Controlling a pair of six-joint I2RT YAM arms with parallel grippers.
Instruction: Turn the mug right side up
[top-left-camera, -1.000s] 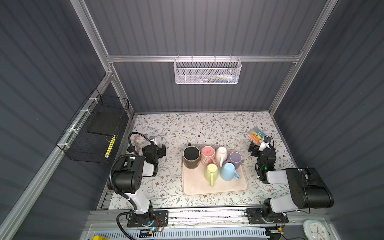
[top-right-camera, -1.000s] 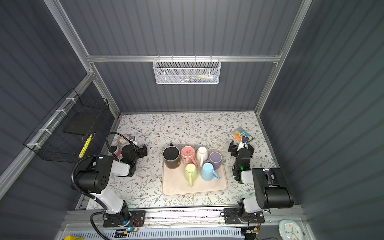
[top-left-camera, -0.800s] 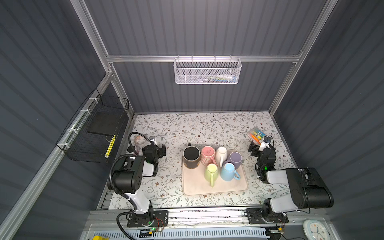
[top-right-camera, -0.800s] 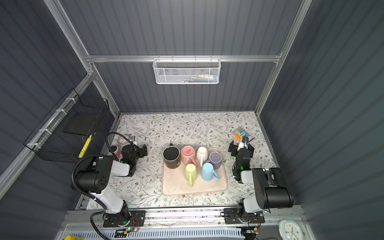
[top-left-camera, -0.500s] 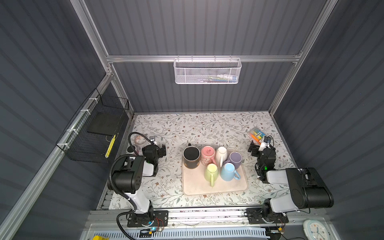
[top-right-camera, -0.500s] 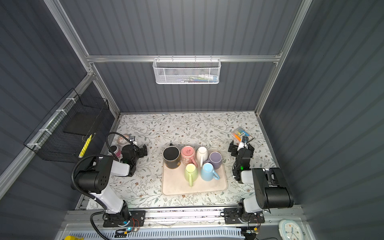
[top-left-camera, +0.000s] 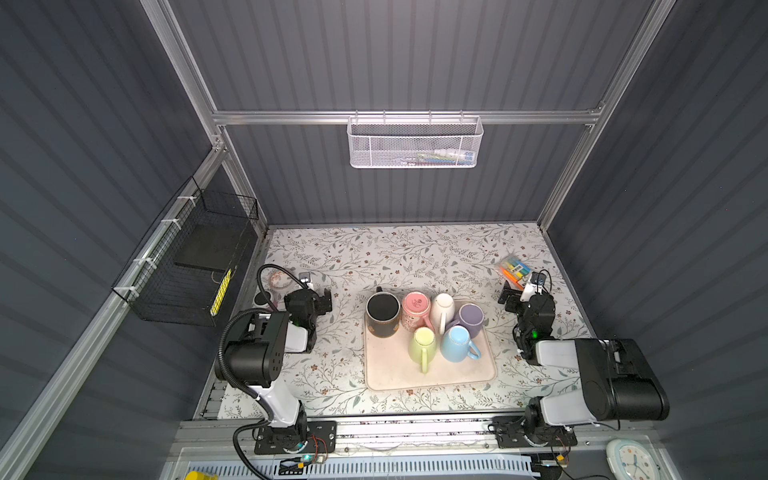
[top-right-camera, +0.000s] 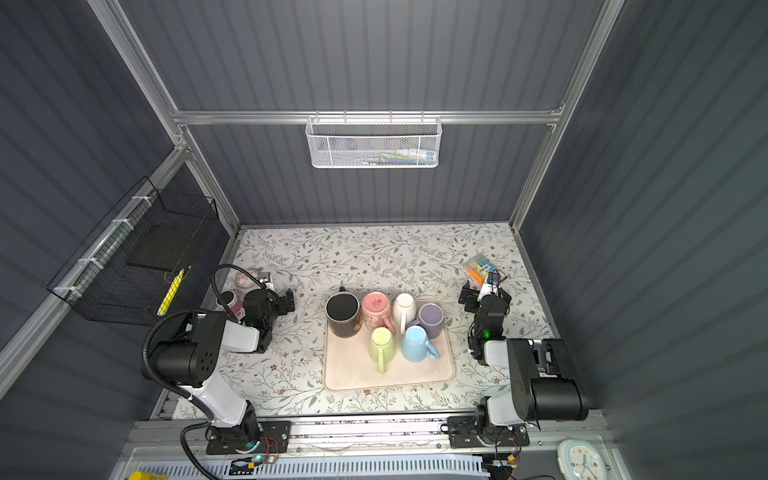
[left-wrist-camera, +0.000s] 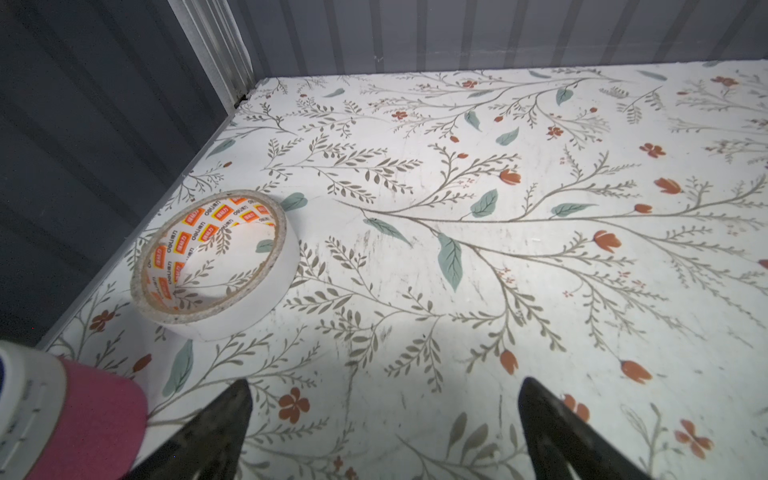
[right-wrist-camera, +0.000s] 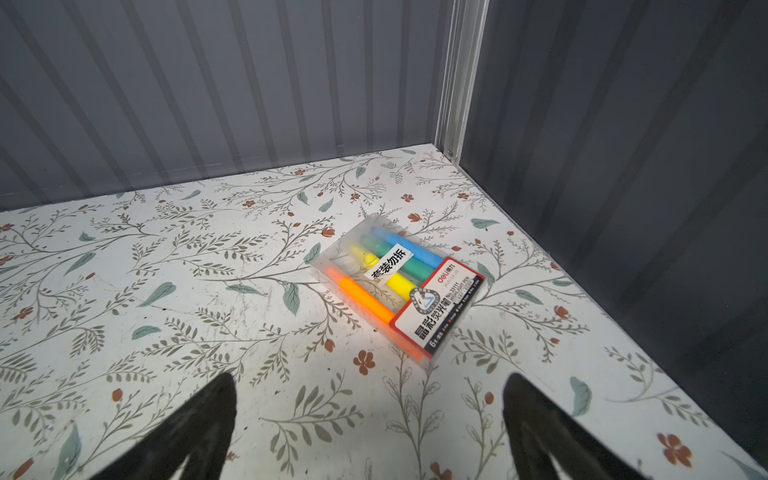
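Mugs (top-left-camera: 417, 309) (top views only)

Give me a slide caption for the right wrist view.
Open right gripper over floral tabletop, highlighter pack lying ahead near the corner.

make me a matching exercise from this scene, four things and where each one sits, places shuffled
Things:
1 black mug
2 roll of tape
3 highlighter pack
4 white mesh basket

Places:
a hanging from the metal rail
b on the table, by the left wall
c on the tray
d on the table, by the right wall

Pairs: 1-c, 2-b, 3-d, 4-a
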